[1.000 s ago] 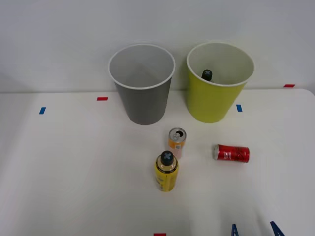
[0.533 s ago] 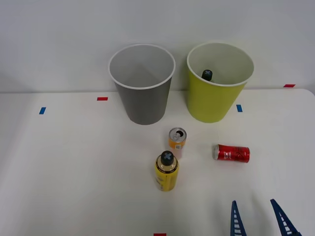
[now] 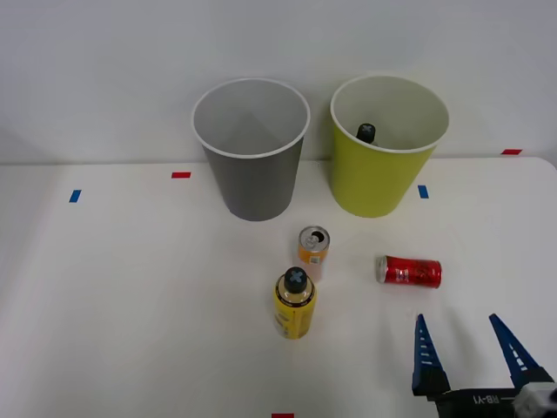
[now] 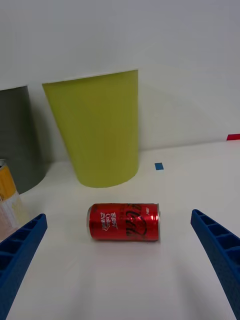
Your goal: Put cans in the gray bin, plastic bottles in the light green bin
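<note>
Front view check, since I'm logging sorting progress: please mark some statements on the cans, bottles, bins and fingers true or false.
1. The red can lies on its side on the table. True.
2. The orange can is in the gray bin. False: it stands on the table.
3. A black cap shows inside the light green bin. True.
4. The right gripper has its fingers shut on the yellow bottle. False: open, holding nothing.

table (image 3: 130, 305): white | gray bin (image 3: 252, 165), light green bin (image 3: 379, 174) upright | orange can (image 3: 313, 251), yellow bottle (image 3: 294, 305) upright | red can (image 3: 409, 271) on side
</note>
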Controlling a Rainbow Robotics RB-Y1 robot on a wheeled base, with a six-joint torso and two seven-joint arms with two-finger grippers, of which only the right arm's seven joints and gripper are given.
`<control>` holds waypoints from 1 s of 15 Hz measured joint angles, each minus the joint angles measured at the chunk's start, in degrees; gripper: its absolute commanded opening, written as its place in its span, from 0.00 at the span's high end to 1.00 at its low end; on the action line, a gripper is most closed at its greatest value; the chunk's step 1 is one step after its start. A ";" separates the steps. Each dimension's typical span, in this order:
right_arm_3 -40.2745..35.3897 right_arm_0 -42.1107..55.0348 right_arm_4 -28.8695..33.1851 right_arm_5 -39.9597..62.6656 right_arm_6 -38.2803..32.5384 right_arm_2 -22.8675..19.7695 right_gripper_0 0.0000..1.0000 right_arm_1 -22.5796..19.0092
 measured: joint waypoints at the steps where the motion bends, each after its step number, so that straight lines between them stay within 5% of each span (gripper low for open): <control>1: -4.02 0.43 -0.14 6.06 0.05 -0.23 0.00 -0.52; 6: -22.18 2.09 -1.07 35.34 -3.23 -1.53 0.00 -1.91; 10: -25.70 -0.07 0.97 46.16 -11.85 -3.27 0.00 -1.60; 15: -30.60 -6.85 9.22 81.14 -20.19 -1.44 0.00 -0.25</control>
